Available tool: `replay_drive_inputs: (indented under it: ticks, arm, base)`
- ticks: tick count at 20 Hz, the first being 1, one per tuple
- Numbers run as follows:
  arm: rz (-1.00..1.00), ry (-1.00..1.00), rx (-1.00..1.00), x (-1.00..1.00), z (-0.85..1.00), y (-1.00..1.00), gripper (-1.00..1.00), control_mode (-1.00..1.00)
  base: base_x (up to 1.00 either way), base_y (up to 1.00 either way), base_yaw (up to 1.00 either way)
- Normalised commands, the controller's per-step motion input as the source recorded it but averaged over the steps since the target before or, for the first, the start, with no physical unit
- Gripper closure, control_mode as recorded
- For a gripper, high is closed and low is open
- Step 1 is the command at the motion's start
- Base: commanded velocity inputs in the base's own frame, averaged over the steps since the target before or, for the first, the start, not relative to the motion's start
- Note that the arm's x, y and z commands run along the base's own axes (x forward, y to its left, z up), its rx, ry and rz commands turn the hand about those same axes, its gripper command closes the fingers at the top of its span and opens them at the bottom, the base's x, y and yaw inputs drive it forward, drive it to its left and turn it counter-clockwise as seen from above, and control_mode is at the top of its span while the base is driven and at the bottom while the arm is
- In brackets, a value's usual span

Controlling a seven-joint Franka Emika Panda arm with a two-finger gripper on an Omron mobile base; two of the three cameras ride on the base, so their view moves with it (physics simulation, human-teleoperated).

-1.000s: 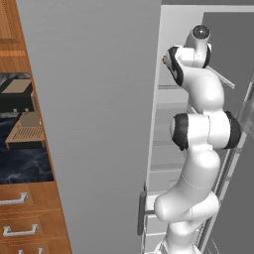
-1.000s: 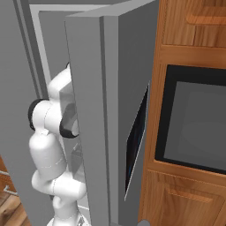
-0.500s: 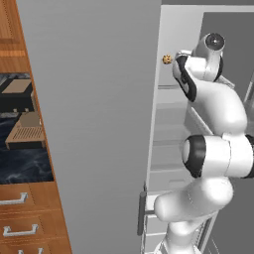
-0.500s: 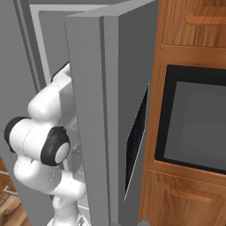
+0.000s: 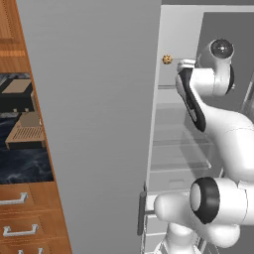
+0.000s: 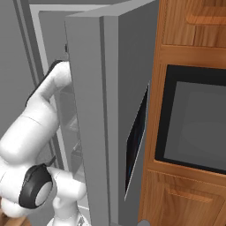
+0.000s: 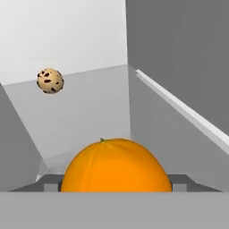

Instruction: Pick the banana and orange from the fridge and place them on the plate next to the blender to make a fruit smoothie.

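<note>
Brown-speckled lump (image 7: 50, 81) behind orange (image 7: 116, 166), well apart.

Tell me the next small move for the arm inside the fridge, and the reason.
Probably keep drawing the arm back out of the fridge with the orange. In the hand view it sits right at the gripper, centred and close, while the brown-speckled lump lies farther back on the fridge shelf. The pads already hold it.
</note>
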Motion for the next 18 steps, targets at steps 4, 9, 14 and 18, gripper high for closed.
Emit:
replay_drive_inputs:
  ticks: [4, 9, 14, 18]
  arm:
    - [-0.01, 0.17, 0.01, -1.00, 0.11, 0.26, 1.00, -1.00]
    - [0.00, 0.09, 0.03, -1.00, -0.02, 0.34, 1.00, -1.00]
    - [0.00, 0.02, 0.08, -1.00, -0.27, 0.29, 1.00, -1.00]
    - [0.00, 0.06, 0.05, -1.00, -0.38, 0.49, 1.00, -1.00]
  base:
    - [0.00, 0.00, 0.00]
    - [0.00, 0.00, 0.00]
    - [0.00, 0.00, 0.00]
    - [0.00, 0.00, 0.00]
